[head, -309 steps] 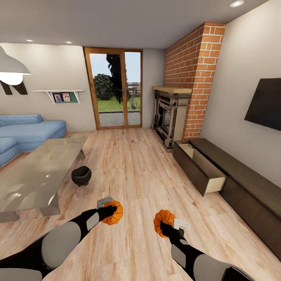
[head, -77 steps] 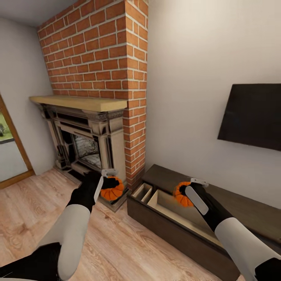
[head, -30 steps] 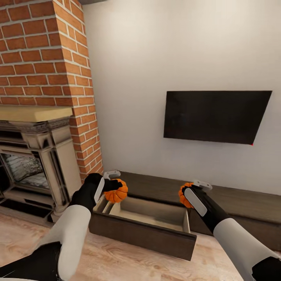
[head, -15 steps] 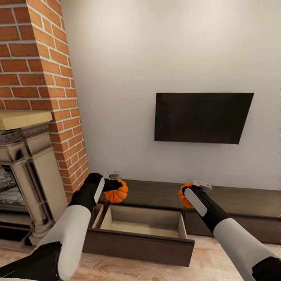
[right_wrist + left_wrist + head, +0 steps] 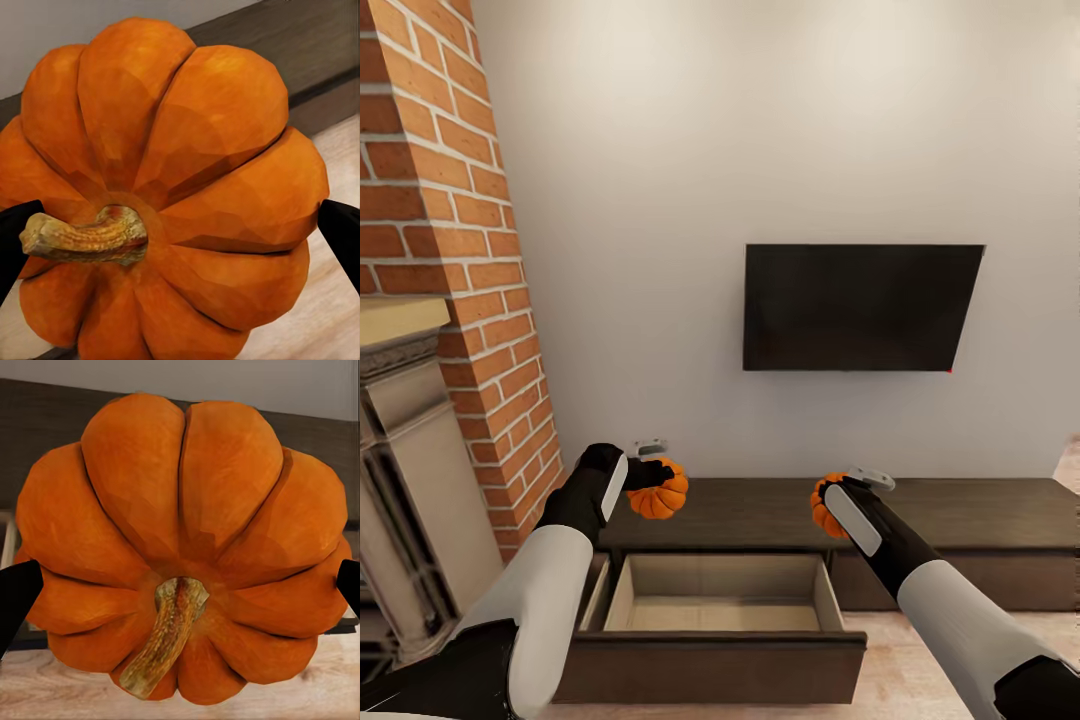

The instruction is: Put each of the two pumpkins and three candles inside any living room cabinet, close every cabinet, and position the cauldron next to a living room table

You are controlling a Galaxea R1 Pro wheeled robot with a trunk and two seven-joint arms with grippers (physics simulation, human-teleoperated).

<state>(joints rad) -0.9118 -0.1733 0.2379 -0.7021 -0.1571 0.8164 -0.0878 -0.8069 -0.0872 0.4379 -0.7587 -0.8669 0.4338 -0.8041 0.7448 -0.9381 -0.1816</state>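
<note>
The robot faced a long, low dark-brown wood cabinet (image 5: pixel 960 515) that ran along a pale grey wall, with a black wall-mounted TV (image 5: pixel 857 307) above it and a red brick chimney (image 5: pixel 445 250) at the left. One wide drawer (image 5: pixel 710 655) of the cabinet stood pulled out toward the robot, and its pale beige interior lay open to view between the two arms.

The left gripper (image 5: pixel 650 474) was clamped on a small, ribbed, bright-orange pumpkin (image 5: pixel 659 491), held in the air over the cabinet top just beyond the far left corner of the open drawer. In the left wrist view this pumpkin (image 5: pixel 184 551) showed its tan, curled stem toward the camera, and a black fingertip (image 5: pixel 15 600) pressed against each of its flanks.

The right gripper (image 5: pixel 838 490) gripped a second bright-orange pumpkin (image 5: pixel 823 508), raised over the cabinet top near the far right corner of the drawer. In the right wrist view that pumpkin (image 5: pixel 169 199) sat between the black fingertips (image 5: pixel 341 229), its stem pointing sideways, with dark cabinet wood and a strip of light wood plank floor (image 5: pixel 330 315) behind it.

The two pumpkins hung well apart, one to each side of the drawer, and neither was touching the cabinet.
</note>
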